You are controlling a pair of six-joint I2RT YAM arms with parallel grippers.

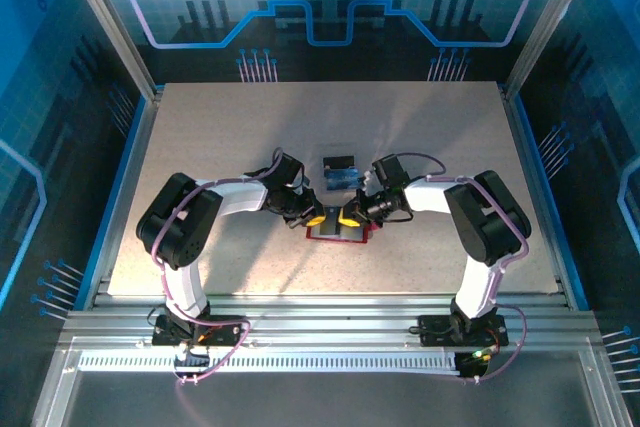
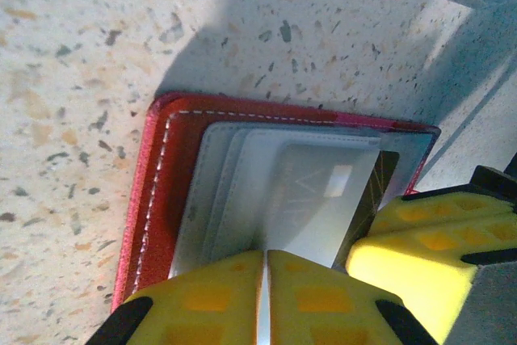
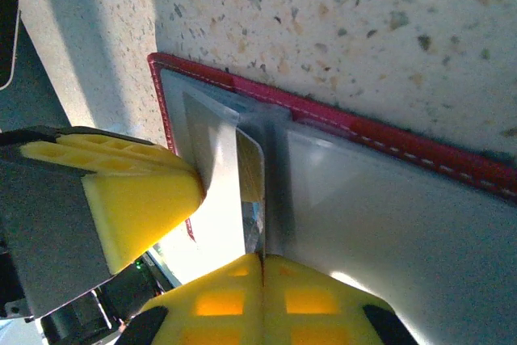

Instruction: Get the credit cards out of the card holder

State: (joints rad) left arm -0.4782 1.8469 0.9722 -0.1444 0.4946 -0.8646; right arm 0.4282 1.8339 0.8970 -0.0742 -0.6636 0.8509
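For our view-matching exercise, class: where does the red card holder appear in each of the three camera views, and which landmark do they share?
Top external: card holder mid-picture, partly covered by the meeting yellow jaws.
Left wrist: card holder lower left of centre, stitched red edge leftward.
Right wrist: card holder slanting from upper left to right edge.
Shared landmark: yellow jaws pressing on it.

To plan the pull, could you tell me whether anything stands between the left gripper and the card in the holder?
Nothing visible does: the left gripper is shut at the edge of the pale card in the card holder; the right gripper sits close alongside.
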